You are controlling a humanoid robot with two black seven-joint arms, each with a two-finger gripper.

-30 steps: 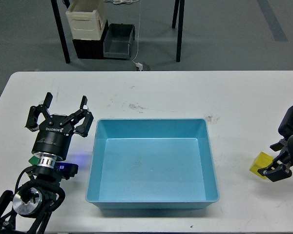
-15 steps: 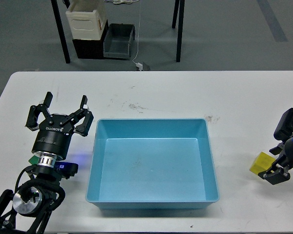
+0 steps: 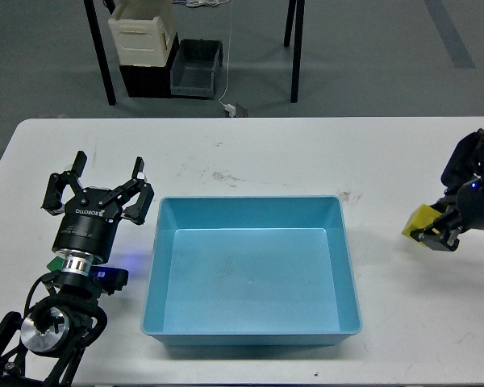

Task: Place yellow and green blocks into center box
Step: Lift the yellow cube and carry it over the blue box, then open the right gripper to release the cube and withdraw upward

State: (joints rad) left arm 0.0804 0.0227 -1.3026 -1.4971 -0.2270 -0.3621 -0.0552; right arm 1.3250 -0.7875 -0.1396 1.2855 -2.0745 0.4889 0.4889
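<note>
we judge the carry step is in hand: our right tool [image 3: 429, 231] is closed on the yellow block [image 3: 420, 221], held above the surface [image 3: 306, 153] right of the empty center box [image 3: 252, 272], so next comes a leftward move over it, while our left tool [image 3: 97, 192] stands spread open and empty, the green block [image 3: 56, 263] peeking out beside its wrist.

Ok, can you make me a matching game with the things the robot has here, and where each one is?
Things:
1. yellow block
2. green block
3. blue tray
4. cream bin

Places:
A. on the floor behind the table
B. middle of the table, nothing in it
C. at the right gripper, right of the tray
D. mostly hidden under the left arm, beneath the left gripper

Pairs: 1-C, 2-D, 3-B, 4-A
</note>
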